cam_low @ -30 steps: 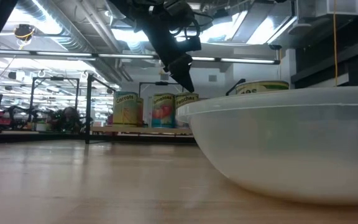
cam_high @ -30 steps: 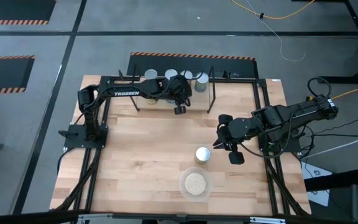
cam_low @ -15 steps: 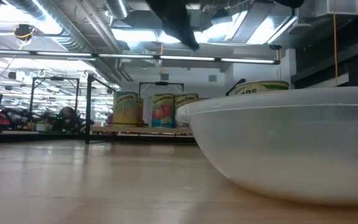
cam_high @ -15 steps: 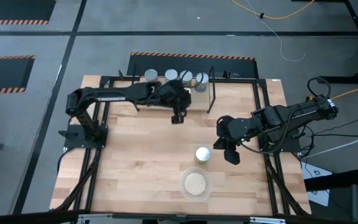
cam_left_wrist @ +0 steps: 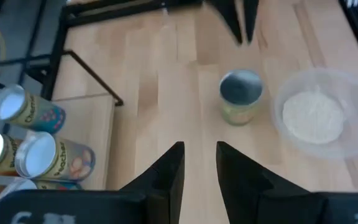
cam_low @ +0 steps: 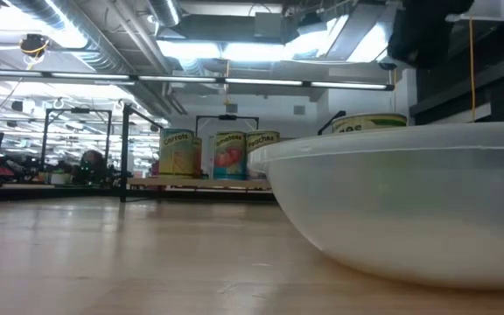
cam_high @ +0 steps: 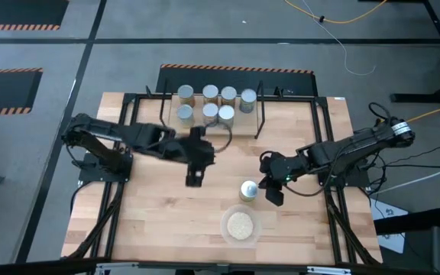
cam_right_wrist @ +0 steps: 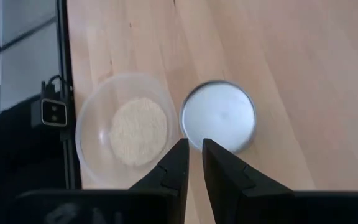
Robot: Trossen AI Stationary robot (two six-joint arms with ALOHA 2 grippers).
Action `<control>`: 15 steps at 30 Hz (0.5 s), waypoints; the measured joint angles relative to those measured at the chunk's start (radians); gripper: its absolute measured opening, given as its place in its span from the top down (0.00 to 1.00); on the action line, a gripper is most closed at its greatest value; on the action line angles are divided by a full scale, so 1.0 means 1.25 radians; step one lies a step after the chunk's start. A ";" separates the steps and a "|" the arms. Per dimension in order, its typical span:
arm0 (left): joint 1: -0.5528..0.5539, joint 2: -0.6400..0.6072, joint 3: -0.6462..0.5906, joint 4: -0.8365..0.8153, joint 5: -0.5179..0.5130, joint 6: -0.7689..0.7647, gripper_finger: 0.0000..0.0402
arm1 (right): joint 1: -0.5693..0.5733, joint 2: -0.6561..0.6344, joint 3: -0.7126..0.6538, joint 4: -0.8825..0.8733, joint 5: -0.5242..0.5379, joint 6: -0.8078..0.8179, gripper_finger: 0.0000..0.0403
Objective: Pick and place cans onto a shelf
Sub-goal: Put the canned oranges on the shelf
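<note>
Beside the clear round bowl (cam_high: 240, 225), a shiny-topped can (cam_high: 249, 189) sits under the narrowly parted, empty right gripper (cam_high: 275, 192).

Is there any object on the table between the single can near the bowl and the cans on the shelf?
Only the left gripper hangs beside that stretch; the tabletop between the lone can and the shelf is bare wood, seen in the high view.

Silver-topped cans (cam_high: 208, 103) with yellow-green, red and blue labels stand on a light-wood shelf (cam_high: 247, 124) framed in black, at the pale wooden table's (cam_high: 159, 221) far edge; a clear bowl (cam_high: 240, 226) holds pale grains; floor tape (cam_high: 235, 69) is striped orange and black.
</note>
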 joint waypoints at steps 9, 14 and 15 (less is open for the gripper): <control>-0.164 -0.004 -0.033 -0.057 -0.163 -0.131 0.78 | -0.006 0.000 -0.082 0.144 0.002 0.000 0.87; -0.213 -0.004 -0.080 -0.054 -0.191 -0.186 0.78 | -0.006 0.003 -0.100 0.154 0.019 0.000 0.87; -0.219 -0.004 -0.090 -0.055 -0.192 -0.195 0.78 | -0.006 0.003 -0.103 0.155 0.032 0.000 0.87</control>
